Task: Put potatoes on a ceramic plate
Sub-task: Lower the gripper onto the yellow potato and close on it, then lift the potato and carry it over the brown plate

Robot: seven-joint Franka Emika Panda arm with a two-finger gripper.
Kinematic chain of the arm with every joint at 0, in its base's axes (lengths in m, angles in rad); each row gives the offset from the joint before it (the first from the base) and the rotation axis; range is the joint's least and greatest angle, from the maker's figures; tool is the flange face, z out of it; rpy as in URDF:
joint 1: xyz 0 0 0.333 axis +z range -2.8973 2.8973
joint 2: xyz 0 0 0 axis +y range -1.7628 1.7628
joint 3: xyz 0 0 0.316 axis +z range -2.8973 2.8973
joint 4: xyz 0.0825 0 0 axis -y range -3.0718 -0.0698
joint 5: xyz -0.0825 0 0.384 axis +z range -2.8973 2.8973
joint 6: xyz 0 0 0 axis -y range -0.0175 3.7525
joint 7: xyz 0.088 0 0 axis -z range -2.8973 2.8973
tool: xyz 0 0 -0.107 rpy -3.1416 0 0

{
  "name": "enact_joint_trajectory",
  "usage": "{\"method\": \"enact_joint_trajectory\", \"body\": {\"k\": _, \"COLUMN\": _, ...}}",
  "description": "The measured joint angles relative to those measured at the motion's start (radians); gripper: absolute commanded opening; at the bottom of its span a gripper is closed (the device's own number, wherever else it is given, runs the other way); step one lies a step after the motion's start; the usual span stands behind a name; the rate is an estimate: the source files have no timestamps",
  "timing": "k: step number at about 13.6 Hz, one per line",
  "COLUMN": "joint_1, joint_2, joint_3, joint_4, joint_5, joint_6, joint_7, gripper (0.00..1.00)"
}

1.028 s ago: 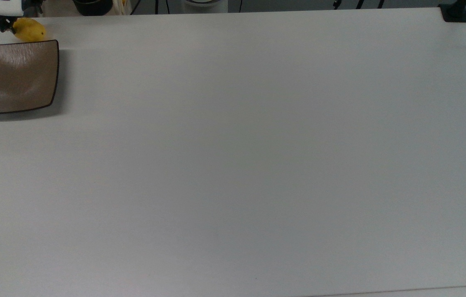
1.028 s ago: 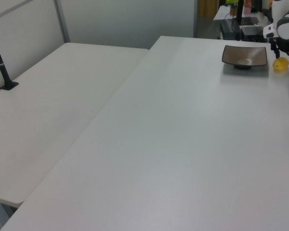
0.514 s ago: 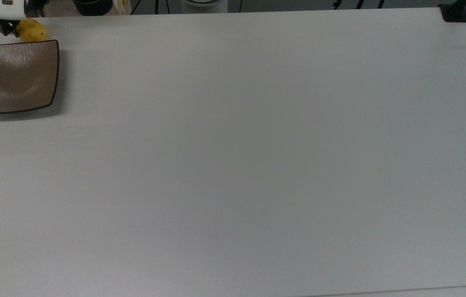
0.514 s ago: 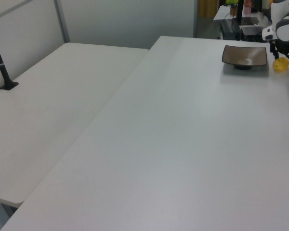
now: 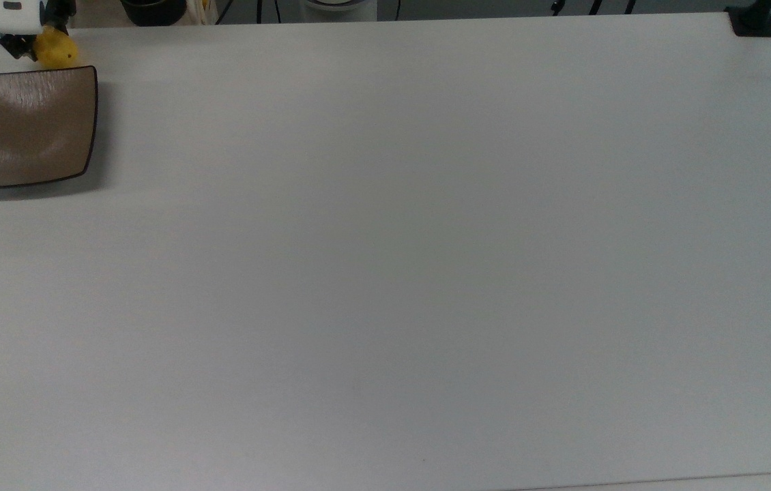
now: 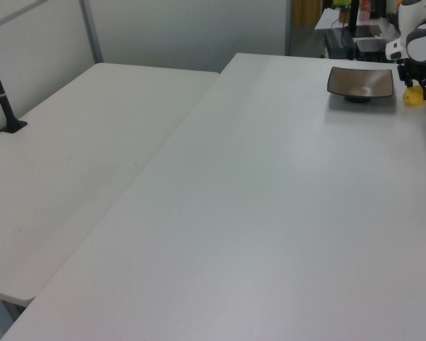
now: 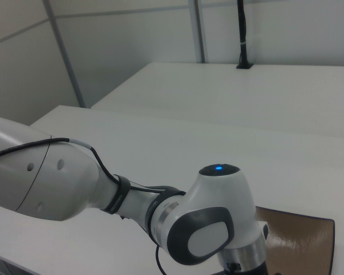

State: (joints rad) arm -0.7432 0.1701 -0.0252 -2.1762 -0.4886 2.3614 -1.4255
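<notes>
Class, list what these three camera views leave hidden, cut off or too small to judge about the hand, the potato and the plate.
- Hand: in the left view, too small to tell open from shut.
- Potato: in the top view, its upper-left part sits behind the hand; whether it is lifted is unclear.
- Ceramic plate: in the right view, the arm's wrist covers its left side and the bottom edge cuts it.

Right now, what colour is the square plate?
Glossy brown with a thin dark rim; the ceramic plate shows best in the top view.
</notes>
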Motion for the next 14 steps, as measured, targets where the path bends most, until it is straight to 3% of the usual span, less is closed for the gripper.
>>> {"method": "enact_joint_trajectory", "body": {"k": 8, "joint_1": -0.001, "joint_2": -0.042, "joint_3": 0.0, "joint_4": 0.012, "joint_5": 0.016, "joint_6": -0.016, "joint_7": 0.001, "gripper": 0.46}}
{"method": "enact_joint_trajectory", "body": {"k": 14, "joint_1": 0.008, "joint_2": -0.071, "joint_3": 0.033, "joint_4": 0.134, "joint_5": 0.193, "joint_6": -0.227, "joint_7": 0.101, "gripper": 0.46}}
